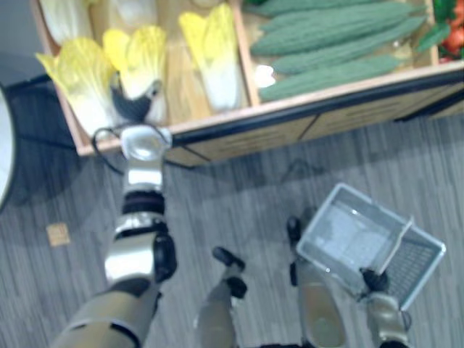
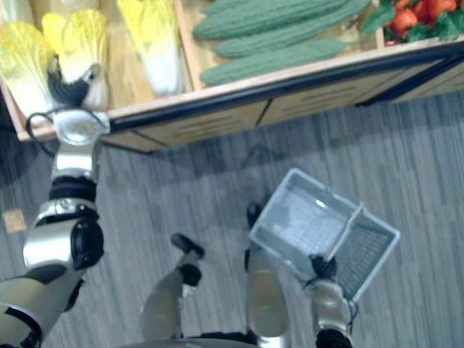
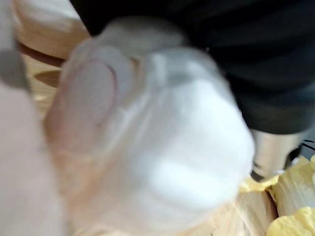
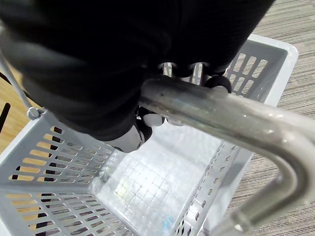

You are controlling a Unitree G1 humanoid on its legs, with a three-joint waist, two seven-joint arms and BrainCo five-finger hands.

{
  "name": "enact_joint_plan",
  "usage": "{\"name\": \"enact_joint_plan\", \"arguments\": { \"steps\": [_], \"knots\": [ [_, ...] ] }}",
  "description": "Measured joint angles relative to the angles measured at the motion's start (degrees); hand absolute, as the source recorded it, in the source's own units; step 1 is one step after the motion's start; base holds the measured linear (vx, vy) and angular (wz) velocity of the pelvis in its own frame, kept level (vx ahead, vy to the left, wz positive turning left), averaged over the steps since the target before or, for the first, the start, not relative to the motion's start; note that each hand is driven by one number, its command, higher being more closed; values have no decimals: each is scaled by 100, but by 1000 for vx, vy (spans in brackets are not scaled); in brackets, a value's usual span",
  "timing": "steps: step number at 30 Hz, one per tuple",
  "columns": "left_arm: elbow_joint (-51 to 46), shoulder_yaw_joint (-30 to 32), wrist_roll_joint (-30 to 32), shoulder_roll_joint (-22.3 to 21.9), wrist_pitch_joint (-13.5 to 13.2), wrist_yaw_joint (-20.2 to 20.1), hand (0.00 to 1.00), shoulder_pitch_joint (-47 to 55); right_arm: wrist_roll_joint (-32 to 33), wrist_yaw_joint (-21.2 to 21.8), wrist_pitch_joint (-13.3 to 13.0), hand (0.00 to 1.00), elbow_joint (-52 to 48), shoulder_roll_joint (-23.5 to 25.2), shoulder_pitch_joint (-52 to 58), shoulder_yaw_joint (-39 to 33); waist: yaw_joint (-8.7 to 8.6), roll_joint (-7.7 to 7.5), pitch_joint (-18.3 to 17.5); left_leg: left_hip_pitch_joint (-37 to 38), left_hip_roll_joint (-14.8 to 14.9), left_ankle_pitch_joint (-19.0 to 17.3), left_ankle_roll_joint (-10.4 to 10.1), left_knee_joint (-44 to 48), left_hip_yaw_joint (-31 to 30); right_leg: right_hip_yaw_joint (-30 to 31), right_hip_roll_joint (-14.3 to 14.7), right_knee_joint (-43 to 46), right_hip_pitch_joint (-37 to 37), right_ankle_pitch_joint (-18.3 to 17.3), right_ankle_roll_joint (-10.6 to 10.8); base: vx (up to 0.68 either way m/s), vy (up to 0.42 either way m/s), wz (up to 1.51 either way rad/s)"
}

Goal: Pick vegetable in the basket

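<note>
- Along the left end of the wooden stand (image 1: 217, 130), in its left compartment, napa cabbages lie side by side, each with its long axis running front to back: yellow leaf tips to the back, white base toward the front edge
- Over the white base of the middle napa cabbage (image 1: 141, 51), right at the stand's front edge, sits the left hand (image 1: 133, 105); it touches the cabbage, and the left wrist view has the pale base pressed up close, but whether the fingers are curled round it I cannot tell
- Past the divider, the middle compartment holds long bumpy green gourds (image 1: 333, 43) lying crosswise; red produce (image 2: 417, 18) sits at the stand's right end, too small to name
- Down at the right, well apart from the stand and above the floor, hangs the empty grey plastic basket (image 1: 318, 214), tilted; the right hand (image 1: 373, 279) is clenched round its metal handle (image 4: 221, 123)
- Judgement: the left hand is much the nearer to the cabbage, and the basket lies to that hand's right and closer to the robot, so the cabbage must be lifted off the front edge and carried across to the right
</note>
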Motion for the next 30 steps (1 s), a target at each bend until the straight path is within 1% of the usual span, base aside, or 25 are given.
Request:
{"name": "enact_joint_plan", "arguments": {
  "steps": [2, 5, 9, 10, 13, 14, 16, 18, 19, 20, 21, 22, 23, 24, 25, 26, 27, 28, 29, 30],
  "knots": [
    [1, -3, 28, 51, 19, -31, 100, -107, 34, 5, 0, 100, -1, -6, -20, 21, -6, -9, 5, -45, -8, 14, 18, -9, 17, 20, -1, -68, -23, 60, 4, -42, -15, -5],
    [2, -88, 47, 10, 61, -168, 100, -261, 178, 42, 9, 100, 1, 4, -52, 28, -52, -26, 14, -56, -28, 33, 46, -32, 46, 41, -9, -140, -24, 127, 1, -14, -1, -3],
    [14, -125, 50, -64, 65, -280, 100, -414, 215, 66, 36, 100, 2, 20, -65, 35, -147, -35, 20, 0, -41, 52, 67, -76, 46, 27, -11, -168, 38, 143, 10, 23, -5, -1],
    [42, -137, 43, -163, 68, -281, 100, -414, 215, 69, 56, 100, 4, 18, -68, 65, -166, -44, 25, 91, -37, 52, 66, -80, 66, 19, -6, -177, 126, 143, 11, 68, -13, -7],
    [46, -431, 36, -421, 100, -275, 100, -414, 233, 68, 59, 100, -2, 23, -69, 246, -184, -87, 48, 421, -16, 46, 58, -91, 155, -43, 17, -186, 434, 143, 11, 53, -22, -8],
    [40, -524, 36, -509, 102, -208, 100, -408, 232, 67, 61, 100, -1, 25, -67, 294, -184, -89, 48, 552, -10, 37, 47, -104, 168, -71, 30, -191, 565, 143, 11, 47, -32, -7],
    [-3, -525, 36, -482, 113, -154, 100, -357, 231, 63, 61, 100, -7, 25, -63, 400, -163, -103, 41, 780, 9, -1, -2, -100, 216, -62, 64, -223, 775, 143, 11, 28, -28, -14],
    [-318, -621, 42, -443, 111, -97, 100, -186, 223, 79, 58, 100, -17, 57, -62, 434, -110, -156, 18, 1046, 17, -41, -41, -62, 260, 9, 96, -268, 1010, 142, 11, 12, -27, -25],
    [-660, -786, 47, -351, 105, -35, 100, 14, 215, 87, 55, 100, -10, 86, -54, 439, -76, -202, -7, 1154, -3, -100, -43, 69, 53, 102, 126, -265, 1125, 142, 10, 16, -63, -36],
    [-1017, -980, 64, -164, 88, -1, 100, 247, 210, 108, 57, 100, 21, 120, -54, 454, -64, -305, -67, 1166, 8, -166, -11, 308, -549, 264, 156, -267, 1193, 140, 7, 23, -97, -44],
    [-1196, -980, 85, -40, 83, 5, 100, 401, 205, 134, 55, 100, 21, 122, -54, 475, -59, -355, -97, 1151, 28, -247, 14, 478, -985, 362, 162, -268, 1219, 140, 7, 24, -148, -68],
    [-1471, -930, 88, 249, 88, 38, 100, 743, 196, 207, 53, 100, 7, 87, -54, 475, -33, -392, -128, 1107, 75, -600, 43, 901, -1913, 578, 196, -276, 1301, 138, 4, -25, -60, -113],
    [-1702, -824, 108, 516, 104, 119, 100, 1174, 138, 232, 67, 100, 15, -26, -61, 476, 32, -325, -166, 1115, 27, -1127, -26, 1253, -2982, 847, 306, -277, 1366, 137, 7, -33, -21, -125],
    [-1783, -720, 162, 585, 107, 157, 100, 1379, 130, 236, 68, 100, 22, -88, -41, 473, 32, -238, -238, 1134, 37, -1347, -95, 1333, -3366, 935, 406, -275, 1378, 139, 10, -68, 99, -121],
    [-1836, -600, 286, 599, 121, 230, 100, 1641, 71, 256, 93, 100, 26, -191, 75, 396, 16, -134, -425, 1210, 35, -1616, -288, 1319, -3842, 1059, 509, -287, 1369, 165, 57, -48, 108, -67],
    [-1836, -594, 326, 599, 166, 248, 100, 1721, -39, 291, 118, 100, 31, -232, 182, 328, -13, -116, -540, 1260, 18, -1737, -359, 1262, -3825, 1085, 530, -325, 1390, 200, 109, -80, 165, -36],
    [-1837, -583, 475, 602, 241, 244, 100, 1731, -85, 319, 130, 100, 35, -182, 348, 176, -33, -195, -681, 1338, -90, -1784, -377, 1144, -3810, 1096, 423, -432, 1442, 266, 199, -75, 162, -1],
    [-1849, -554, 552, 606, 263, 244, 100, 1757, -85, 322, 144, 100, 37, -149, 489, 105, -33, -271, -783, 1380, -192, -1769, -355, 1093, -3813, 1112, 313, -538, 1506, 311, 247, -68, 132, 8],
    [-1876, -549, 558, 618, 298, 245, 100, 1804, -87, 327, 152, 100, 37, -129, 585, 48, -38, -304, -851, 1440, -248, -1760, -342, 1044, -3808, 1122, 254, -605, 1564, 345, 267, -36, 117, 7],
    [-1946, -525, 715, 639, 377, 248, 100, 1916, -93, 327, 164, 100, 42, -87, 762, -95, -39, -331, -988, 1525, -343, -1747, -320, 1011, -3814, 1132, 154, -684, 1680, 364, 296, -29, 97, 13]
  ]
}}
